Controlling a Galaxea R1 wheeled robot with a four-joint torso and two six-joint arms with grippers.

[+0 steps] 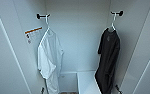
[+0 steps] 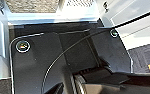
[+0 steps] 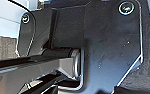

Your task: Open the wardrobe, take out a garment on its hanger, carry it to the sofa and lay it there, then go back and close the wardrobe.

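Wardrobe [image 1: 78, 37] open, doors swung out to either side; head view looks straight into it.

Left side wall: small label with an orange strip [image 1: 33, 31], near the top.

Left side wall: dark peg [image 1: 42, 16] high up. White shirt [image 1: 49, 58] hangs from it on a pale hanger, close against that wall, hem reaching almost to the wardrobe floor.

Back wall bare and white. At the floor, a low white step or box [image 1: 87, 82] toward the right half; hard to tell which at this angle.

Right side wall: second dark peg [image 1: 118, 13]. Hanger [image 1: 113, 23] hooked over it, carrying the garment [image 1: 108, 62], limp, hanging straight down near the right wall, its lower edge in front of the white step.

Wrist views: robot's own dark plates, grey carpet [image 2: 143, 53] beside them. Fingers of both grippers: cannot tell whether spread or pressed together.
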